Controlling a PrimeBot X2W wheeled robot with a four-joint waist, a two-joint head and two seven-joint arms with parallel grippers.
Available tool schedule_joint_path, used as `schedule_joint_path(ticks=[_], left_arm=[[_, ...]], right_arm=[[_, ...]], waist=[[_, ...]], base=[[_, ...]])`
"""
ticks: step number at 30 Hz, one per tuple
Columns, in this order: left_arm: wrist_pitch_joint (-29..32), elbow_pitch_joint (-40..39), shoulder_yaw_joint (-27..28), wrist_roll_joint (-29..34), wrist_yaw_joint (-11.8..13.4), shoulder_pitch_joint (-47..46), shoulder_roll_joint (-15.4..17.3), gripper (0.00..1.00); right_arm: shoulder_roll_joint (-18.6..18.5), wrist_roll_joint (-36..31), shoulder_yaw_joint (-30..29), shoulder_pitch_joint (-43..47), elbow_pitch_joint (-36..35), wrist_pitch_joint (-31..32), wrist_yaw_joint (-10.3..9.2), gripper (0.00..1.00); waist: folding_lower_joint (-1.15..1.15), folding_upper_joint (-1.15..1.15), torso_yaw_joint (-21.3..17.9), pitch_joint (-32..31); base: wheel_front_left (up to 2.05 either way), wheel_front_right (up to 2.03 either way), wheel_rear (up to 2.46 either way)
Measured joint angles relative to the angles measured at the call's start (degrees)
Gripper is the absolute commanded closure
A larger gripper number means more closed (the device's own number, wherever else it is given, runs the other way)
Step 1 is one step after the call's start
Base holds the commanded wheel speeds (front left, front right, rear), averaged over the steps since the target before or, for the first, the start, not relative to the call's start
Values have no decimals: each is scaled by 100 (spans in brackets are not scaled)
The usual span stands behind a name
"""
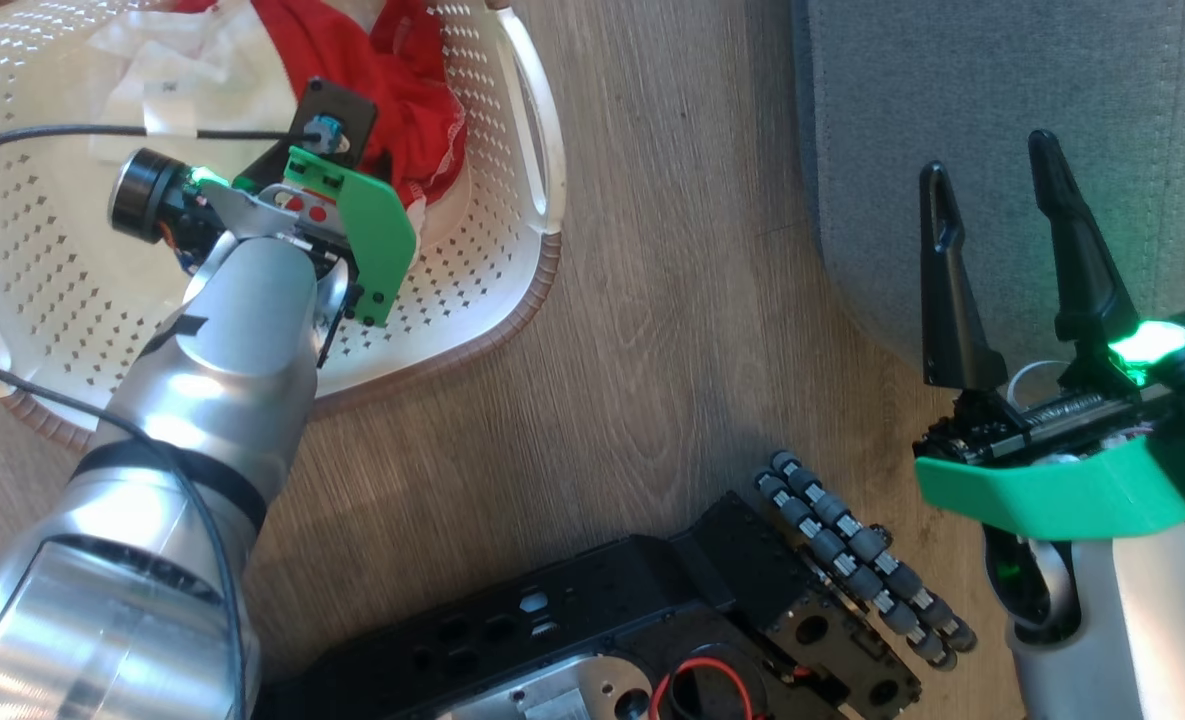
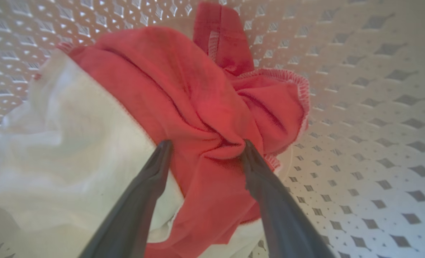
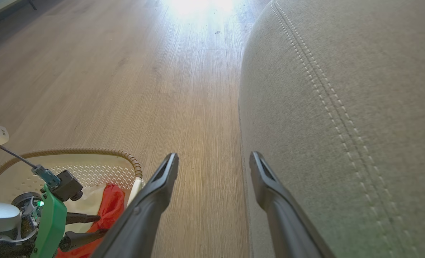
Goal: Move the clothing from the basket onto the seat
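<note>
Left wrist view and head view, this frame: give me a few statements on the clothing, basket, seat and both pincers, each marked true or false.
1. The clothing lies inside the basket. True.
2. The left pincer is shut on the clothing. False: its jaws stand open, with the tips against a red fold.
3. The right pincer is open and empty. True.
4. The basket stands on the seat. False: it stands on the wooden floor beside the seat.
</note>
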Motion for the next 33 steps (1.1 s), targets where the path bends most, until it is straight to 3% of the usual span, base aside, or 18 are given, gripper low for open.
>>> schedule_joint_path(ticks=[5,6,7,8,22,33], left_arm=[[185,11,-32,-233,140,-90,0,0],[229,14,-64,-254,182,-98,0,48],[268,23,-108,-254,183,-108,0,67],[275,31,-140,-256,186,-115,-1,100],[308,104,-143,-445,235,-138,130,100],[-176,114,-105,-602,233,144,332,100]], right_arm=[[12,32,-20,40,-159,0,0,0],[14,31,-33,43,-177,0,0,0],[15,30,-47,52,-201,0,0,0],[18,29,-65,65,-224,0,0,0],[27,29,-124,81,-123,0,0,0],[27,131,-59,-537,3,0,0,0]], waist=[[0,0,-13,39],[0,0,-5,47],[0,0,9,54],[0,0,28,62],[0,0,104,51],[0,0,-18,-304]], base=[[0,0,0],[0,0,0],[0,0,0],[0,0,0],[0,0,0],[0,0,0]])
